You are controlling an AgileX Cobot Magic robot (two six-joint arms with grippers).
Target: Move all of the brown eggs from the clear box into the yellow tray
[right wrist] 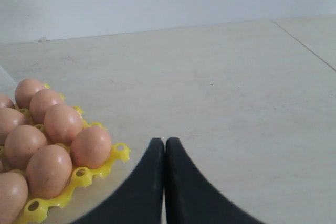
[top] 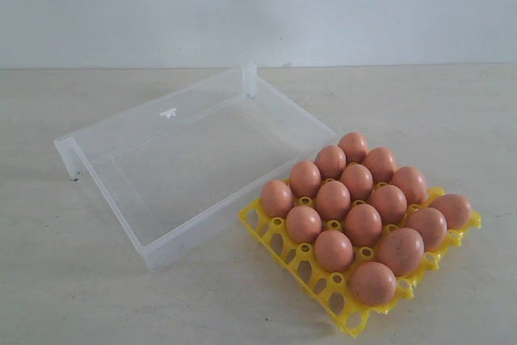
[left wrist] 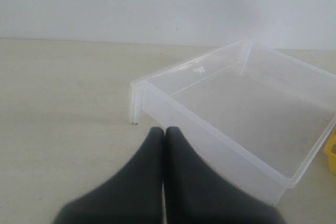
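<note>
Seen whole only in the exterior view: clear box at left on the pale table, empty, with the yellow tray tight against its right long wall. Seated in the tray's cups, 16 brown eggs in 4 rows of 4. Shows neither arm.

Seen only from the left wrist: left gripper, held up and just short of the box's near corner. Takes in the bare box floor and, at the picture's edge, a sliver of yellow tray, but not 1 egg.

Seen only from the right wrist: right gripper, over bare table beside the tray's outer corner, clear of it. Takes in a handful of eggs along that edge and almost nothing of the box.

Writing: a small raised mark on the box's far wall, caught in the exterior and left wrist views, too faint to read. No brand or label legible elsewhere.

Jaws: on the left, 2 dark fingers pressed flat together, no gap, gripping nothing and touching nothing. On the right, the same, fully closed and empty.
</note>
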